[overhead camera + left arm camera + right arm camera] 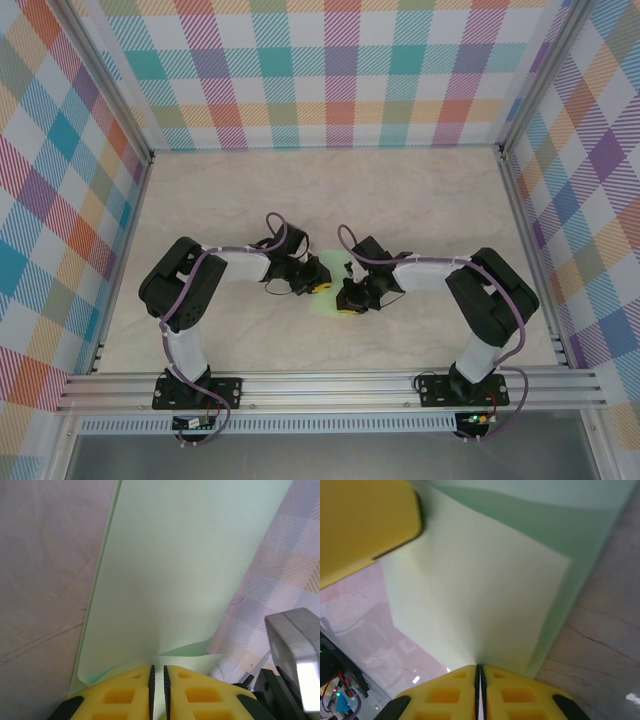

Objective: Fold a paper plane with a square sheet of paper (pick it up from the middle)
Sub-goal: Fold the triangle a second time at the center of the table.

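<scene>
From above, both arms meet near the middle of the table (420, 200), and a small pale green patch of the square sheet of paper (322, 300) is seen between them. The wrist cameras are closer: the left gripper (158, 672) is slightly open at the sheet's edge, the right gripper (478, 669) is closing on it, and the paper spreads forward from each.

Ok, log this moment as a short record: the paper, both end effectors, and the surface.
paper: pale green, plain, partly folded over itself
left end effector: slightly open at the paper's edge
right end effector: closing on the paper's edge, facing the left one
table: pale marbled top, paper near its middle
</scene>
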You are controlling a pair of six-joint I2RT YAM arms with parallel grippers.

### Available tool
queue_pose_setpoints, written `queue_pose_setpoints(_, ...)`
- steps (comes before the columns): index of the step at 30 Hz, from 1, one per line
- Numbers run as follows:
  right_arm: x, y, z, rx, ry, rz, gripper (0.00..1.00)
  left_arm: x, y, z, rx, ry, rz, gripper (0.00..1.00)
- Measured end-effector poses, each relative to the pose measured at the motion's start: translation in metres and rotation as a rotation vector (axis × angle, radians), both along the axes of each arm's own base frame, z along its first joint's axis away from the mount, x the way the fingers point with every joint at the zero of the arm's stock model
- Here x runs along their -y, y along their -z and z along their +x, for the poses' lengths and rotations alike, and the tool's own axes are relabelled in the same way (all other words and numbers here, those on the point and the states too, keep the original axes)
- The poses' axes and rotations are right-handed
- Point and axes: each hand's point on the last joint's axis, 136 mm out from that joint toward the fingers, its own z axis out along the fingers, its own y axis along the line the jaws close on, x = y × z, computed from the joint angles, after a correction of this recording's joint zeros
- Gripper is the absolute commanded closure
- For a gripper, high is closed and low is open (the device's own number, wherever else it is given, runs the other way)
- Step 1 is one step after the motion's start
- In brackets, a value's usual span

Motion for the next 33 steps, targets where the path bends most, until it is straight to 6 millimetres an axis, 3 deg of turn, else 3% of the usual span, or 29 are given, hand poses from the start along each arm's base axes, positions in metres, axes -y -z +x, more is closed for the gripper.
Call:
queue_pose_setpoints(9,-0.001,0.0,0.0,-0.016,0.018,0.045,0.9,0.002,-0.007,0.003,0.022,0.014,0.008,0.73)
queue_pose_setpoints(19,-0.001,0.0,0.0,-0.017,0.024,0.047,0.91,0.003,-0.044,0.009,0.098,-0.014,-0.031,0.78)
queue_pose_setpoints(28,-0.001,0.0,0.0,-0.022,0.035,0.05,0.92,0.013,-0.028,-0.014,0.057,0.016,-0.019,0.81)
queue_pose_setpoints(33,-0.001,0.0,0.0,-0.02,0.037,0.053,0.92,0.013,-0.013,-0.015,0.029,0.01,-0.001,0.9)
